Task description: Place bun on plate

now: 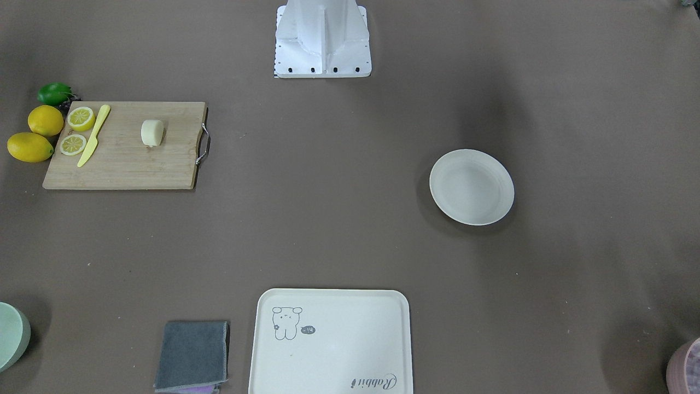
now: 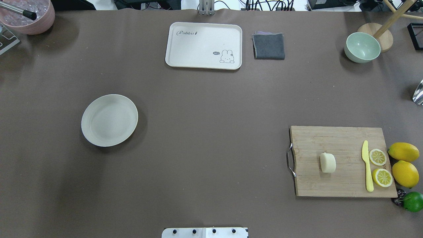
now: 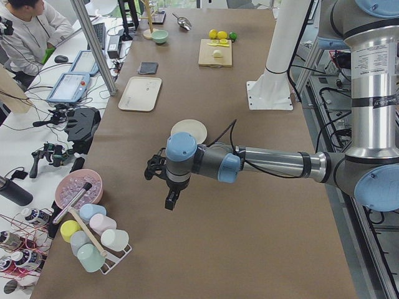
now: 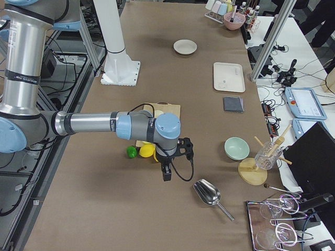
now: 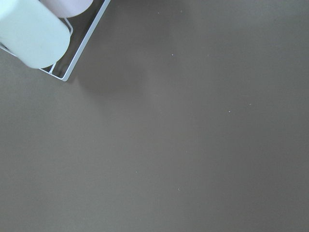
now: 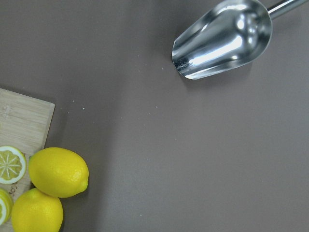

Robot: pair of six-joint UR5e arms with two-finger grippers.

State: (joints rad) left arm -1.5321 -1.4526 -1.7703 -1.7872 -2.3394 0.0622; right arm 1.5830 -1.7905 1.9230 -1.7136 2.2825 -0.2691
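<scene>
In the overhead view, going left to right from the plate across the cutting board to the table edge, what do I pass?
plate → bun → yellow knife → lemon halves → whole lemons

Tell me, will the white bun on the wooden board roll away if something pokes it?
Maybe a little: the bun looks rounded, so it could roll on the wooden board. Its flat end might stop it. It looks smooth, so it may slip when squeezed.

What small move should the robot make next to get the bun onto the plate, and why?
Probably swing the right gripper over the bun: it lies untouched on the cutting board, the plate is empty, and that gripper is nearer.
</scene>
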